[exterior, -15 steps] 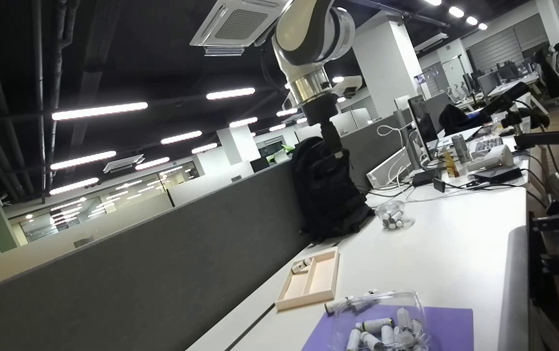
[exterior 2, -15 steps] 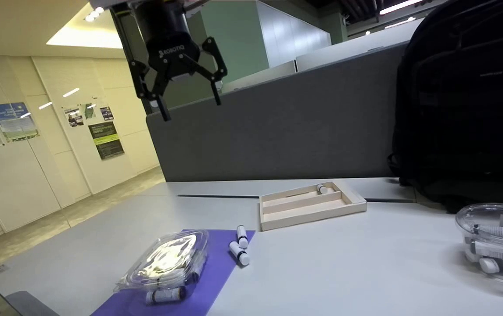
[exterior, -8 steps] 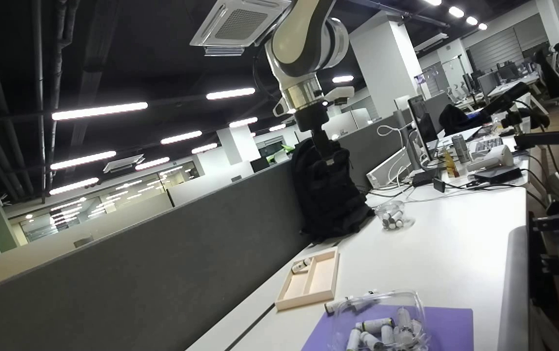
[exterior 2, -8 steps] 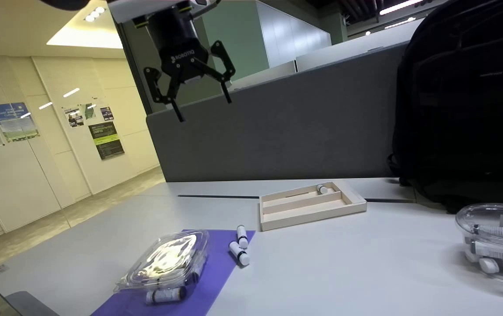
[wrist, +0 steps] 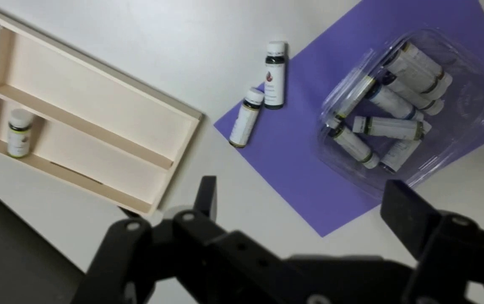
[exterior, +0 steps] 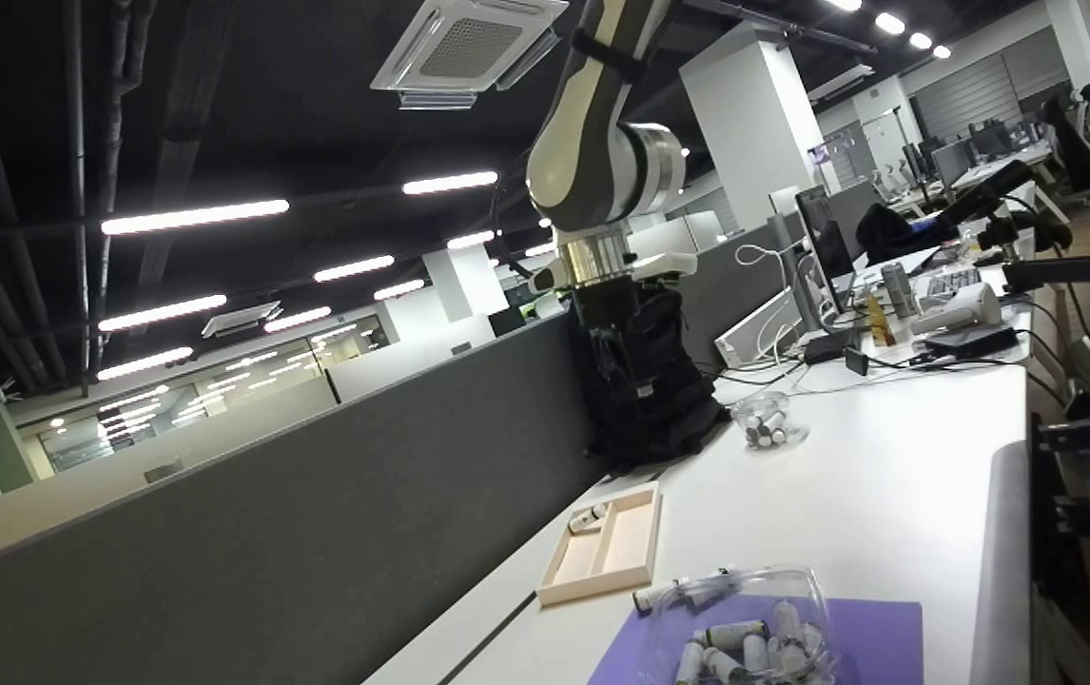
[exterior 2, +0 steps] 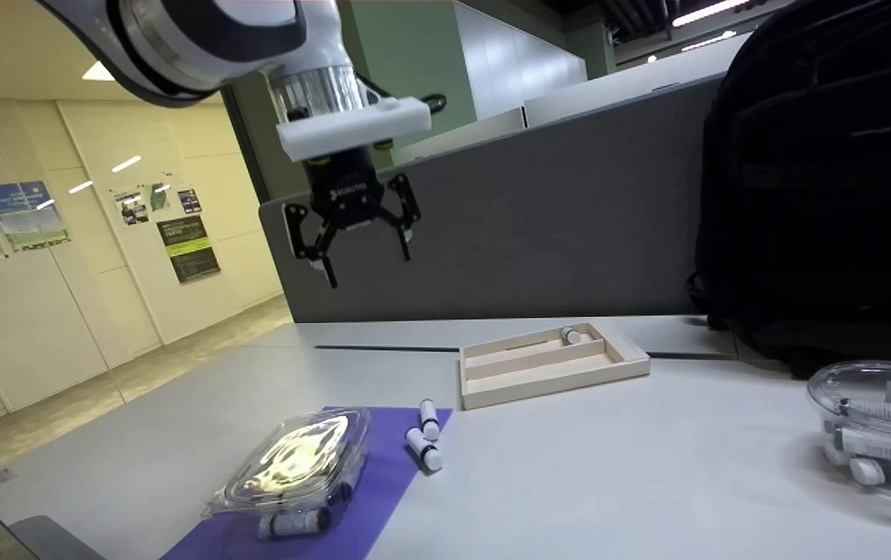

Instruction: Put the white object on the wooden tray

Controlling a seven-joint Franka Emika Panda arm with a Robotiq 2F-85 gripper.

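Spread wide, nothing gripped, the hand (exterior 2: 370, 271) is held aloft. Two white vials (wrist: 275, 82), either possibly meant, are seen at the edge of the purple mat (wrist: 292, 181), near the wooden tray (exterior 2: 554, 384); so close, one could be rolled as its neighbour is gripped.

Wrist view faces down; all share tray (wrist: 90, 105).

Wrist view: wooden tray (wrist: 85, 127) cut off at left, purple mat (wrist: 297, 156) at top, gripper (wrist: 300, 188) at bottom.
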